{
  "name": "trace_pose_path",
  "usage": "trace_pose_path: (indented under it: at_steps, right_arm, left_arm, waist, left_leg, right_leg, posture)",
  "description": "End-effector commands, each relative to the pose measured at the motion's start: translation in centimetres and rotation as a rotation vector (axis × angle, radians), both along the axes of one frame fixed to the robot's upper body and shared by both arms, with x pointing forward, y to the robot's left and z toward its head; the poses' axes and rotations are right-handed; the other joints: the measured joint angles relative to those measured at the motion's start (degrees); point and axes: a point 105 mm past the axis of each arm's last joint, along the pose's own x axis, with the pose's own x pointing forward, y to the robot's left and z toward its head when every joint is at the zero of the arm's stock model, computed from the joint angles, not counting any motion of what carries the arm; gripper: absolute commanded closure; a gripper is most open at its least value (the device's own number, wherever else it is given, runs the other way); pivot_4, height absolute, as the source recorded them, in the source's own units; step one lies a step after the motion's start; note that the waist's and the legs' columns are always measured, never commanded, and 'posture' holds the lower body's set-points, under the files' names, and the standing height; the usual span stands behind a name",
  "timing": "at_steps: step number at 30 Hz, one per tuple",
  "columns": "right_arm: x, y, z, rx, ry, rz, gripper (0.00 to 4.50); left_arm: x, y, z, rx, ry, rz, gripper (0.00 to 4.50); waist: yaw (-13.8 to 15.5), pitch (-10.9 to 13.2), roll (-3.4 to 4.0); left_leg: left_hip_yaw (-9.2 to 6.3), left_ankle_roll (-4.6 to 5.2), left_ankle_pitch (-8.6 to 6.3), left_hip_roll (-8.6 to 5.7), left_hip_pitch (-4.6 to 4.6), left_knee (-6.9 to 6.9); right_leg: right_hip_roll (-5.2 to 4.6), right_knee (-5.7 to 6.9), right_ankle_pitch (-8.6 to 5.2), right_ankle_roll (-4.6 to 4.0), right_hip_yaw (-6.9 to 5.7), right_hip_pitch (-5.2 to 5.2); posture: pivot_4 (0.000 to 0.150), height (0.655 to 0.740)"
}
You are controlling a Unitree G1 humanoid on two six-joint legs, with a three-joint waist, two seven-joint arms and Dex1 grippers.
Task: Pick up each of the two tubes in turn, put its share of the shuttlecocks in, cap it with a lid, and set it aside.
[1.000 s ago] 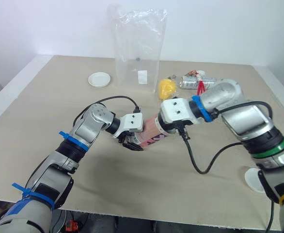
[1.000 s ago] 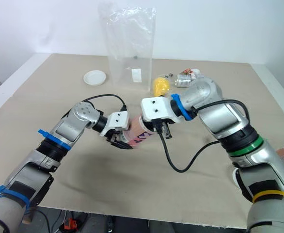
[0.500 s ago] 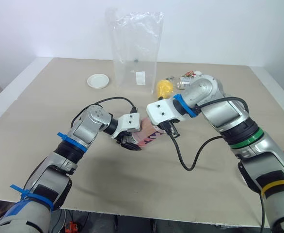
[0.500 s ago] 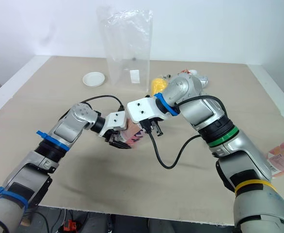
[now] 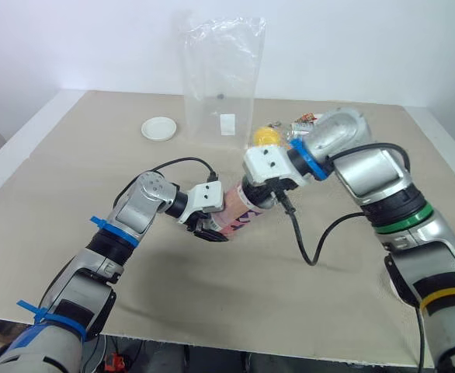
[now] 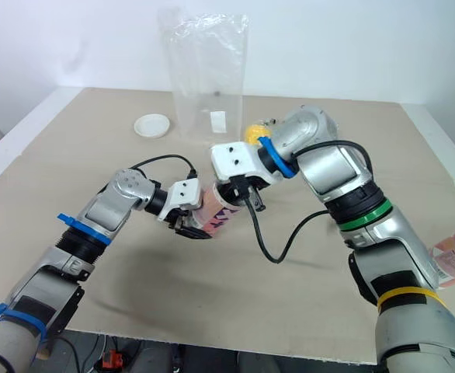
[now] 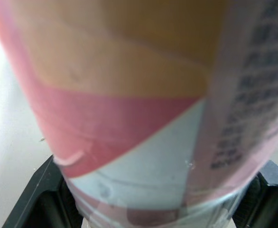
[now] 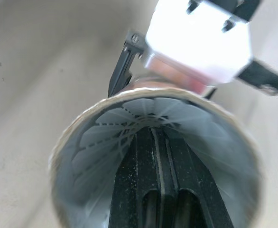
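Note:
A pink, orange and white tube [image 5: 239, 214] lies tilted just above the table's middle, its base held in my left gripper [image 5: 213, 227]. In the left wrist view the tube [image 7: 129, 118] sits tight between both black fingers [image 7: 37, 192]. My right gripper [image 5: 254, 196] is at the tube's open mouth. In the right wrist view it [image 8: 157, 138] reaches inside the tube rim [image 8: 77, 130] with its fingers pressed together, and white shuttlecock feathers [image 8: 103, 137] line the inside around them.
A tall clear plastic bag [image 5: 221, 81] stands at the back of the table. A white lid [image 5: 158, 128] lies to its left. A yellow object [image 5: 265, 137] and a silvery can [image 5: 305, 124] lie behind my right arm. A pink and white object [image 6: 454, 260] shows at the right edge.
My right gripper pushed along the tube toward the left gripper, then drew back slightly to the tube's mouth. The left gripper and tube have hardly moved.

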Motion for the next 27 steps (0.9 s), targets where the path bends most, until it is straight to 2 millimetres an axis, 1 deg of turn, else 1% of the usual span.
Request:
trace_pose_path:
  at_steps: [1, 5, 9, 11, 12, 14, 15, 17, 19, 21, 23, 27]
  right_arm:
    - [-1.1, -0.5, 2.5, 0.079, 0.013, 0.007, 4.41]
    - [-2.0, -1.8, 4.1, 0.224, 0.094, -0.055, 4.41]
    - [-2.6, -3.6, 6.5, 0.478, 0.186, -0.159, 4.41]
    - [-2.8, -4.2, 7.0, 0.554, 0.208, -0.194, 4.41]
    - [-2.9, -5.0, 7.0, 0.599, 0.215, -0.235, 4.41]
    - [-3.4, -6.3, 6.4, 0.655, 0.229, -0.314, 4.41]
    - [-3.8, -6.9, 5.8, 0.672, 0.242, -0.355, 4.41]
    - [-4.5, -7.9, 4.7, 0.69, 0.252, -0.435, 4.41]
    - [-4.8, -8.4, 4.2, 0.705, 0.257, -0.482, 4.41]
    - [-5.2, -9.2, 3.1, 0.713, 0.26, -0.556, 4.41]
    - [-5.7, -9.6, 2.3, 0.726, 0.278, -0.601, 4.41]
    - [-6.4, -10.8, 0.7, 0.715, 0.283, -0.69, 4.41]
  left_arm:
    - [-0.3, -0.1, -1.3, 0.011, 0.04, 0.0, 1.13]
    - [0.0, 0.1, -1.6, 0.002, 0.03, 0.012, 1.13]
    - [0.2, 0.3, -2.4, -0.042, 0.019, 0.04, 1.13]
    - [0.2, 0.4, -2.9, -0.056, 0.018, 0.045, 1.13]
    - [0.0, 0.1, -2.9, -0.106, 0.032, 0.057, 1.13]
    - [-0.1, -0.5, -2.8, -0.212, 0.062, 0.086, 1.13]
    - [-0.3, -0.9, -2.8, -0.271, 0.078, 0.106, 1.13]
    - [-0.8, -1.5, -2.8, -0.349, 0.1, 0.121, 1.13]
    - [-1.2, -1.9, -2.9, -0.385, 0.112, 0.122, 1.13]
    - [-2.0, -2.9, -3.0, -0.452, 0.138, 0.129, 1.13]
    - [-2.5, -3.5, -3.1, -0.491, 0.13, 0.135, 1.13]
    - [-3.6, -4.5, -3.7, -0.504, 0.114, 0.105, 1.13]
  waist:
    - [0.0, 0.0, 0.0]
    - [0.09, 0.0, -0.01]
    - [0.28, 0.0, -0.01]
    - [0.36, 0.0, -0.01]
    - [0.42, 0.0, -0.01]
    - [1.0, -0.04, -0.06]
    - [1.06, -0.02, -0.06]
    - [1.41, -0.03, -0.06]
    - [1.47, -0.02, -0.08]
    - [1.51, -0.02, -0.08]
    - [1.54, -0.01, -0.1]
    - [1.51, 0.0, -0.12]
  left_leg:
    - [0.0, 0.0, 0.0, 0.0, 0.0, 0.0]
    - [-0.01, 0.0, 0.0, 0.0, -0.03, 0.02]
    - [-0.03, 0.0, 0.0, -0.04, -0.04, 0.03]
    - [-0.01, 0.0, 0.01, -0.07, -0.03, 0.05]
    - [-0.01, 0.0, 0.02, -0.08, -0.03, 0.06]
    - [0.01, 0.01, 0.04, -0.09, -0.02, 0.07]
    - [0.03, 0.02, 0.04, -0.08, -0.04, 0.1]
    - [0.16, 0.08, 0.09, -0.17, -0.2, 0.15]
    - [0.19, 0.07, 0.09, -0.28, -0.25, 0.18]
    - [0.21, 0.08, 0.09, -0.36, -0.33, 0.18]
    - [0.15, 0.08, 0.08, -0.41, -0.33, 0.15]
    - [0.16, 0.07, 0.07, -0.42, -0.33, 0.12]
  right_leg:
    - [0.0, 0.0, -0.02, 0.03, 0.0, 0.0]
    - [-0.03, -0.01, -0.01, 0.02, -0.03, 0.01]
    - [-0.08, -0.01, -0.01, 0.01, -0.06, 0.03]
    - [-0.16, -0.01, 0.02, 0.0, -0.08, 0.05]
    - [-0.17, -0.01, 0.02, 0.05, -0.09, 0.07]
    - [-0.19, -0.03, 0.02, 0.12, -0.12, 0.12]
    - [-0.29, -0.06, -0.11, 0.33, -0.23, 0.21]
    - [-0.44, -0.07, -0.07, 0.41, -0.25, 0.09]
    - [-0.58, -0.06, -0.07, 0.41, -0.22, 0.12]
    - [-0.66, -0.07, -0.05, 0.37, -0.2, 0.09]
    - [-0.68, -0.1, -0.07, 0.39, -0.24, 0.13]
    - [-0.67, -0.13, -0.07, 0.38, -0.23, 0.11]
  posture:
    - [0.15, 0.74]
    - [0.15, 0.74]
    - [0.15, 0.74]
    - [0.15, 0.74]
    - [0.15, 0.74]
    - [0.15, 0.74]
    - [0.15, 0.74]
    - [0.15, 0.74]
    - [0.15, 0.74]
    - [0.15, 0.74]
    - [0.15, 0.74]
    - [0.15, 0.74]
